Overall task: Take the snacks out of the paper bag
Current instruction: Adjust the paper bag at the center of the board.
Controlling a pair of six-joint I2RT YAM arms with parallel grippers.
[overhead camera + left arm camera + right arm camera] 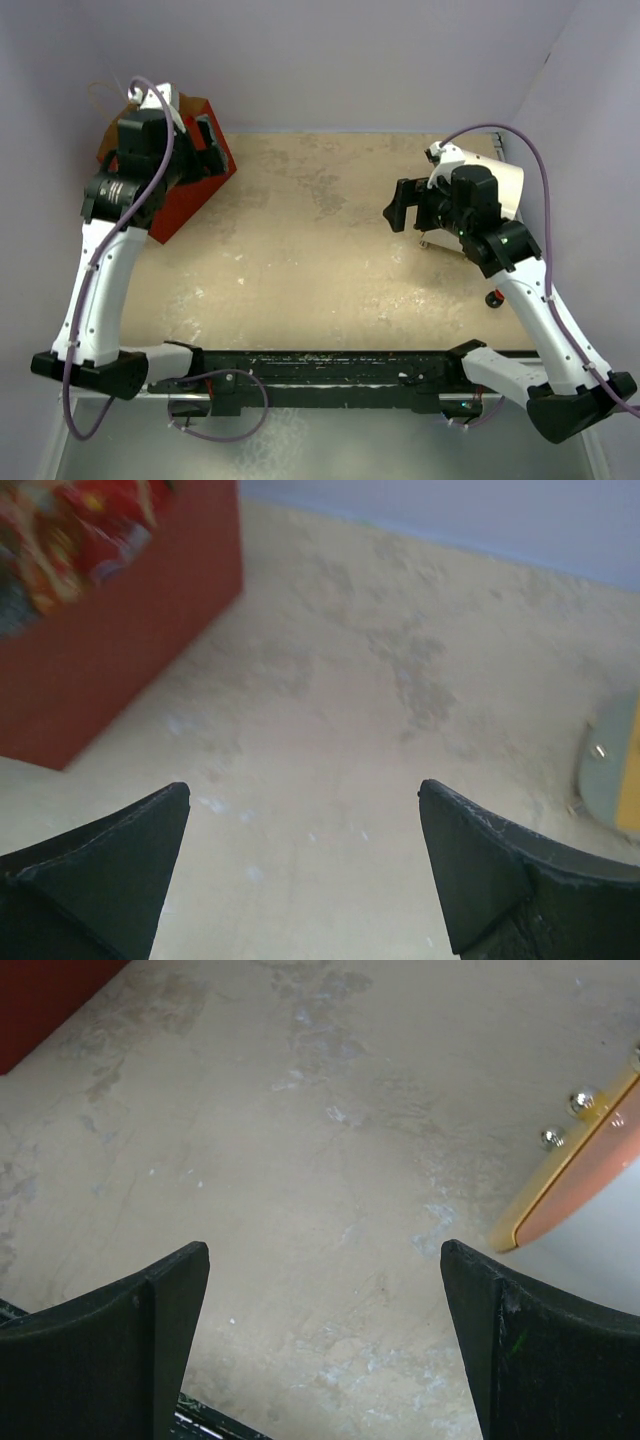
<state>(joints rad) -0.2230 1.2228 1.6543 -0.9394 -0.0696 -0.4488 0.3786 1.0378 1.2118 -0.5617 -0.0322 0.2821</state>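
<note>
The red paper bag stands at the table's far left, its mouth mostly hidden under my left arm. In the left wrist view its red wall fills the upper left, and a red crinkly packet with other blurred snacks shows inside its mouth. My left gripper hovers by the bag's right edge; its jaws are wide open and empty over bare table. My right gripper hangs above the table's right half, open and empty. A corner of the bag shows far off in the right wrist view.
A white cylinder with an orange face lies at the back right, behind my right wrist; it also shows in the right wrist view and the left wrist view. A small red-capped black knob sits by the right arm.
</note>
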